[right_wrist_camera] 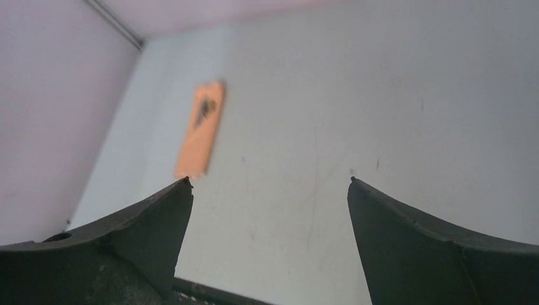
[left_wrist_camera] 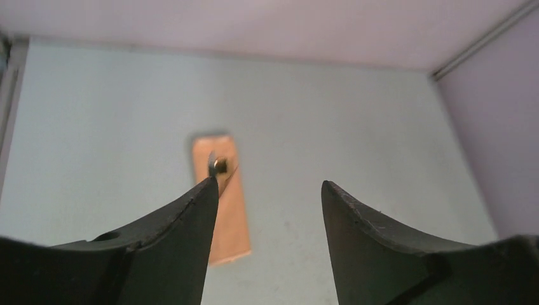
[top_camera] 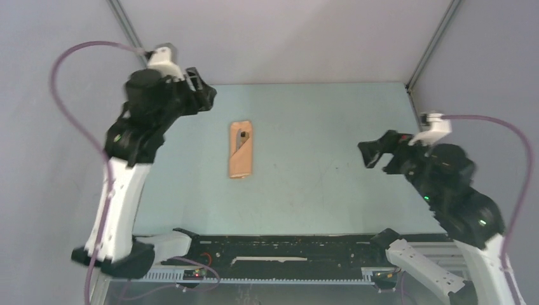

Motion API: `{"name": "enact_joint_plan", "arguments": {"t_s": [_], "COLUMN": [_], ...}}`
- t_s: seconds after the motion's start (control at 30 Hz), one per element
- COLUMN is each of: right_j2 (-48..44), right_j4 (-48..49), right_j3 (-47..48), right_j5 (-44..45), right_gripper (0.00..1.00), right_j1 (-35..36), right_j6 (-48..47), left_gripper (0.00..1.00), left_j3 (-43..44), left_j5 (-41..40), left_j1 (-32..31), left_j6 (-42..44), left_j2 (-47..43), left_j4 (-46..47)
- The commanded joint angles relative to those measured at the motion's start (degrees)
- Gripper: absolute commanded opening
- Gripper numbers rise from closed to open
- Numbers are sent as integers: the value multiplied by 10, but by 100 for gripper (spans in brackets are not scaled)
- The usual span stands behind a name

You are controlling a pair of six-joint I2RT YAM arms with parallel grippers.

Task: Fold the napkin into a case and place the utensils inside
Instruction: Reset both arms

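Left gripper (top_camera: pixel 204 95) hangs over the far-left part of the table (top_camera: pixel 318 159). Jaws parted with a clear gap, nothing held.

Case (top_camera: pixel 241 149) lies flat on the table, left of centre, between the two arms and touching neither.
- Narrow peach-tan cloth rectangle, plain, long axis running near to far.
- A diagonal flap edge crosses its far half.
- Near end slightly uneven at one corner.

Utensils (top_camera: pixel 243 135): only a grey end and a brown one with a dark tip show at the far opening under the flap. The left wrist view catches a small gold glint there. The rest is hidden inside the cloth.

Right gripper (top_camera: pixel 370 154) hangs over the right side of the table, well apart from the case. Jaws spread wide, empty.
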Motion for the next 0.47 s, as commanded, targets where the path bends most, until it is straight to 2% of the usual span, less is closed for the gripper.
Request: {"name": "enact_joint_plan", "arguments": {"t_s": [0.0, 0.03, 0.13, 0.2, 0.43], "right_j2": [-25, -22, -15, -16, -22], "right_j4": [-40, -46, -58, -56, -49], "right_j3": [130, 161, 233, 263, 278], "right_j5": [35, 36, 41, 44, 63], "right_gripper": [100, 100, 100, 100, 100], "right_j1": [-5, -5, -5, -5, -4], "right_j6": [-77, -89, -120, -138, -133], "left_gripper": [72, 78, 83, 91, 93], "left_j3": [24, 20, 11, 7, -10], "left_j5": [105, 114, 127, 127, 131], "left_j1": [2, 1, 1, 1, 1], "left_j6": [45, 52, 71, 81, 90], "left_j2": [-139, -167, -225, -249, -303], "left_j4": [43, 60, 94, 107, 141]}}
